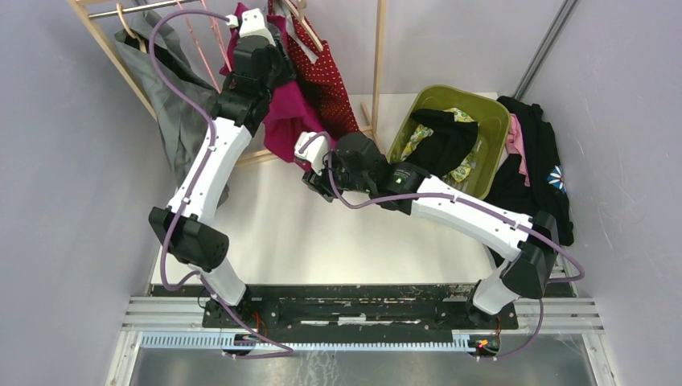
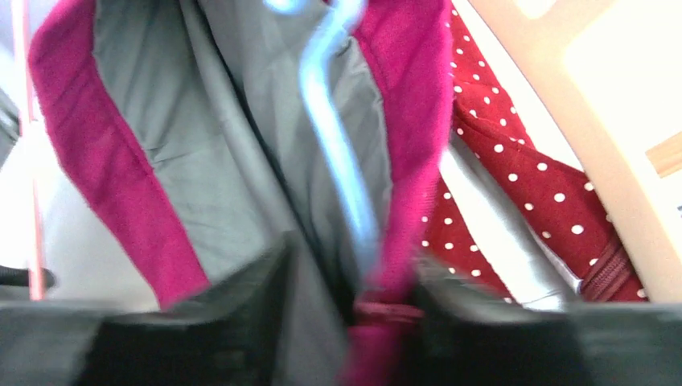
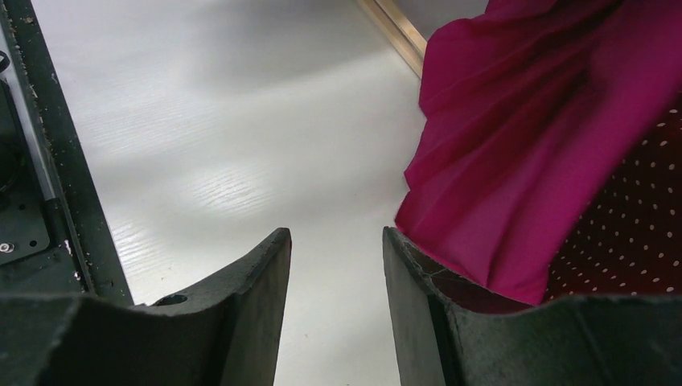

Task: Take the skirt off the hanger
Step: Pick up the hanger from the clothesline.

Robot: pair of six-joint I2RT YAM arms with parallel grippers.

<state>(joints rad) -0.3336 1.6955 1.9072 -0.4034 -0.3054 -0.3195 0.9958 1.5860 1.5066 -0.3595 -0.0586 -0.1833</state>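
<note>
The magenta skirt [image 1: 285,121] hangs from the wooden rack, its hem well above the table. In the left wrist view I see its magenta waistband [image 2: 402,121], its grey lining and a light-blue hanger [image 2: 338,161] running down inside. My left gripper [image 2: 350,322] is high up at the waistband [image 1: 256,24]; its jaws stand apart with waistband and lining between them, and the view is blurred. My right gripper [image 3: 336,241] is open and empty well above the table [image 1: 314,178], with the skirt's hem [image 3: 531,145] just to the right of its right finger.
A red white-dotted garment [image 1: 326,80] [image 2: 523,177] hangs right beside the skirt. A grey garment [image 1: 173,104] hangs at the rack's left. The wooden rack post [image 1: 378,64] stands behind. A green basket [image 1: 482,112] of clothes and a black pile [image 1: 539,161] lie at the right.
</note>
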